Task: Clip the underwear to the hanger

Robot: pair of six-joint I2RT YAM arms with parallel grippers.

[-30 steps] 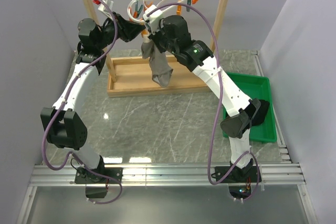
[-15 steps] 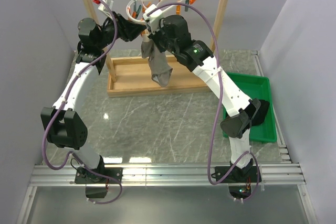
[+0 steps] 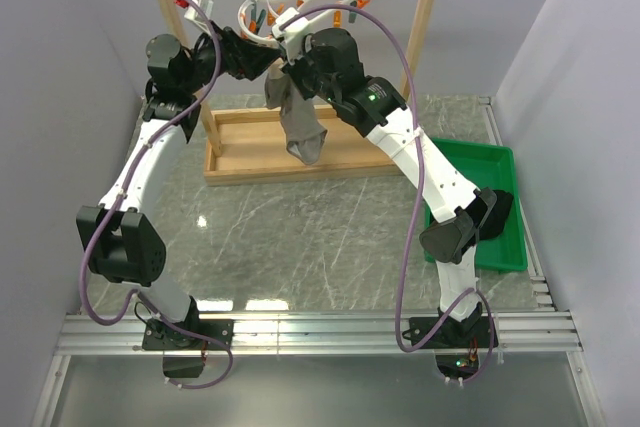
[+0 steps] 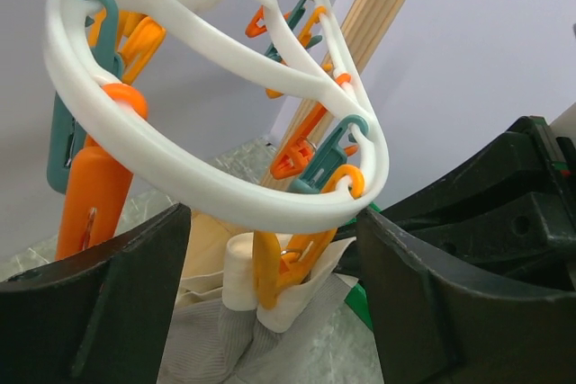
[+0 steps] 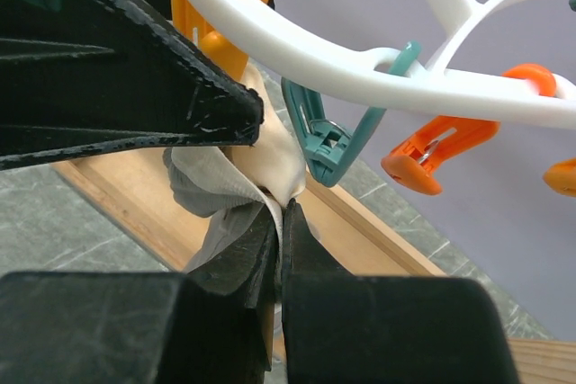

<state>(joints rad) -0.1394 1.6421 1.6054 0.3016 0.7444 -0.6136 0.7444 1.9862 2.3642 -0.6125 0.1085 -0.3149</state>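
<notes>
The grey marble-patterned desk (image 3: 300, 237) carries a tall wooden frame rack (image 3: 260, 173), its shallow tray-like base sitting flat at the back, near the middle. A green tray (image 3: 495, 167) lies at the right edge, close beside it.

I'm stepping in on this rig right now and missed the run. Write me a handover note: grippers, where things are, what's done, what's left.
Left gripper: open, jaws either side of an orange clothespin on the hanger.
Right gripper: shut on the underwear, holding its top edge up at that pin.
Done: the pin appears to bite the fabric.
Left: check that it holds, then release the right; a second pin would probably steady it.
</notes>
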